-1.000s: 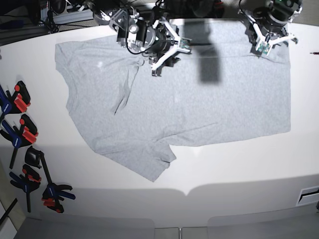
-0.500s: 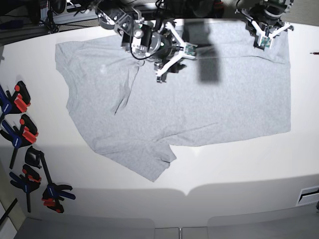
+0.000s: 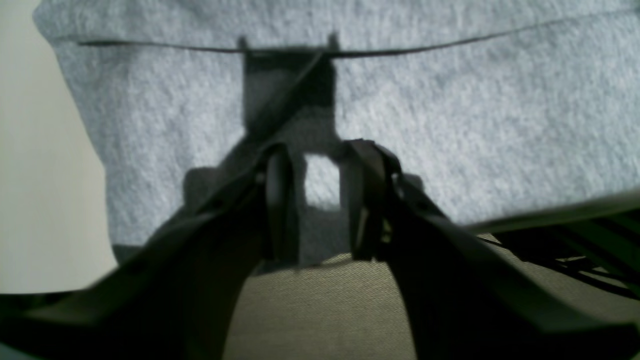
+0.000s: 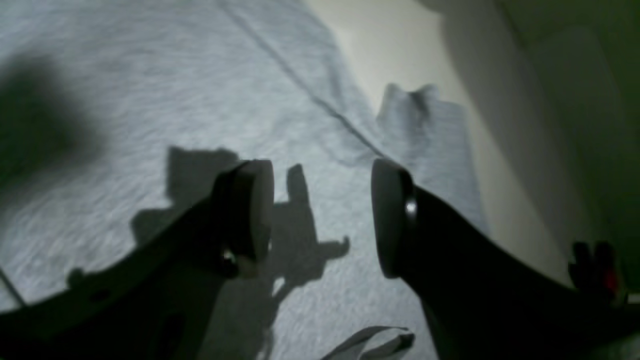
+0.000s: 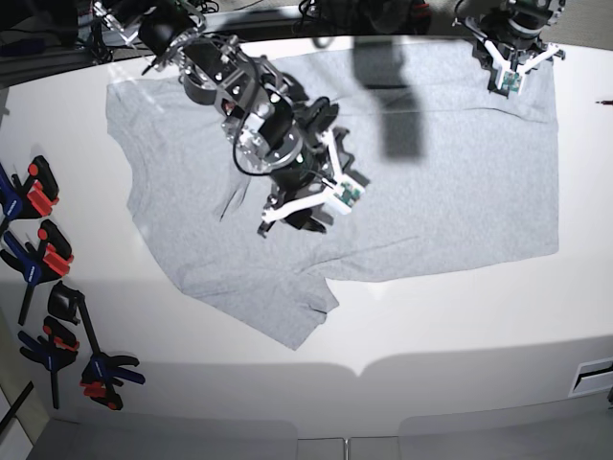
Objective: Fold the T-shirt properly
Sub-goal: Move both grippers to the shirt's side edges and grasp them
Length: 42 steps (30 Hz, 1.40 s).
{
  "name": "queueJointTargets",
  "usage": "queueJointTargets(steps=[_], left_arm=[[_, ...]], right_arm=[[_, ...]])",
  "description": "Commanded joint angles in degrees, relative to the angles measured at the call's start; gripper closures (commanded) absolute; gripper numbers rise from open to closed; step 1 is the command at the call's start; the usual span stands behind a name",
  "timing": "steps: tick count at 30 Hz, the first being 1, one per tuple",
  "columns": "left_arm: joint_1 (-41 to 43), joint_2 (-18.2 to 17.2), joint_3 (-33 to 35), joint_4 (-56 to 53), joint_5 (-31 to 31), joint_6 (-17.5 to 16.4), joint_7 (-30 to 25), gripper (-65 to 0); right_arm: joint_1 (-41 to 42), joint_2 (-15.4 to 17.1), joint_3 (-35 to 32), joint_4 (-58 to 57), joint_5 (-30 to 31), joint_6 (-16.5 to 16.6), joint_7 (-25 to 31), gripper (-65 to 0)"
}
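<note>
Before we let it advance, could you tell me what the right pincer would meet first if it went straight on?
Most likely the T-shirt itself: the open right pincer points down at bare grey fabric, with nothing between.

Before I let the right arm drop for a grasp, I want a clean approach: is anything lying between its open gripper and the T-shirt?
Nothing visible does. The right gripper hangs open over bare grey T-shirt cloth, only its own shadow beneath it. The clamps sit off the shirt at the table's edge.
</note>
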<state>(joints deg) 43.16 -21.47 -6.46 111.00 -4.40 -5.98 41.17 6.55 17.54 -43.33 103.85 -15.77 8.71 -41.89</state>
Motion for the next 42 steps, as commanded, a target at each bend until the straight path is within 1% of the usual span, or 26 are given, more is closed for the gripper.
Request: queueJointTargets(steps=[1,4,7,9,11,13,14,15,16,17,20,23,25,27,30,32,33,37,40,42], left_arm=[[0.6,-0.5,-0.3,1.0,2.0,0.4,1.5,-18.1],[0.6,-0.5,-0.3,4.6,5.6,0.4,4.0,-18.1],[0.6,-0.5,-0.3,11.3,9.4,0.4,7.5,-18.1],[0.5,-0.5,-0.3,16.7,12.0,0.4,11.3,-18.1],[0.5,-0.5,-0.3,22.3,14.5,0.4,13.1,-18.2],[0.5,-0.5,-0.3,24.0,16.2,0.5,11.6,-18.1],[0.2,-0.6,-0.3,24.0,17.3,0.7,8.5,-18.1],[-0.7,-0.6,-0.3,24.0,17.9,1.8,4.8,-18.1],[-2.2,-0.6,-0.3,24.0,17.6,3.1,2.7,-18.1],[-4.3,-0.6,-0.3,24.0,16.6,3.2,2.7,-18.1],[-11.5,-0.6,-0.3,21.2,13.5,3.2,5.8,-18.1],[-17.9,-0.6,-0.3,16.5,11.2,3.1,5.0,-18.1],[-22.4,-0.6,-0.3,12.3,9.0,2.6,4.1,-18.1],[-27.5,-0.7,-0.3,7.1,6.8,0.7,4.3,-18.2],[-35.8,-2.5,-0.3,-2.4,0.9,-3.7,8.3,-18.5],[-42.0,-4.2,-0.3,-9.7,-3.4,-5.0,10.0,-21.2],[-45.0,-5.0,-0.3,-13.3,-5.2,-5.1,10.3,-22.1],[-56.9,-8.5,-0.3,-27.9,-10.8,-5.2,10.1,-22.2],[-64.8,-10.6,-0.3,-39.8,-13.2,-5.3,7.0,-22.2],[-69.5,-11.5,-0.3,-48.4,-14.4,-6.6,5.4,-22.2]], right_arm=[[1.2,-1.0,1.1,0.9,-1.6,-1.3,1.1,-29.5],[1.4,-3.1,4.7,0.9,-2.7,-1.6,1.4,-29.5],[1.8,-4.8,10.1,0.9,-2.7,-2.8,1.9,-29.5],[2.4,-5.3,13.8,0.9,-2.7,-2.8,2.0,-29.5],[2.7,-5.5,17.5,0.9,-2.7,-2.8,2.0,-29.5],[3.0,-5.5,20.8,0.9,-2.7,-2.8,2.2,-29.5],[3.0,-5.5,22.2,0.9,-2.7,-2.8,2.2,-29.5],[3.0,-5.5,23.6,0.9,-2.7,-2.8,2.2,-29.5],[3.1,-5.5,24.9,0.9,-2.2,-2.8,2.1,-29.5],[3.2,-5.5,26.1,0.9,-1.6,-2.8,2.1,-29.5],[3.1,-5.5,28.9,0.9,0.5,-2.4,0.7,-29.5],[3.1,-5.5,30.7,0.9,1.2,-0.6,-2.5,-29.5],[3.1,-5.5,31.6,0.9,1.2,0.1,-4.3,-29.5],[3.1,-5.5,32.7,0.9,2.8,1.2,-6.2,-29.5],[3.1,-5.5,34.2,0.9,6.7,4.7,-9.0,-29.5],[3.1,-5.5,35.1,0.9,7.8,5.9,-9.4,-29.5],[3.1,-5.5,35.5,0.9,8.6,5.9,-9.4,-29.5],[3.1,-5.5,36.7,0.9,10.3,6.1,-9.6,-29.5],[3.1,-5.5,36.7,0.9,10.3,6.1,-9.6,-29.5],[3.1,-5.5,36.7,0.9,10.2,6.1,-9.7,-29.5]])
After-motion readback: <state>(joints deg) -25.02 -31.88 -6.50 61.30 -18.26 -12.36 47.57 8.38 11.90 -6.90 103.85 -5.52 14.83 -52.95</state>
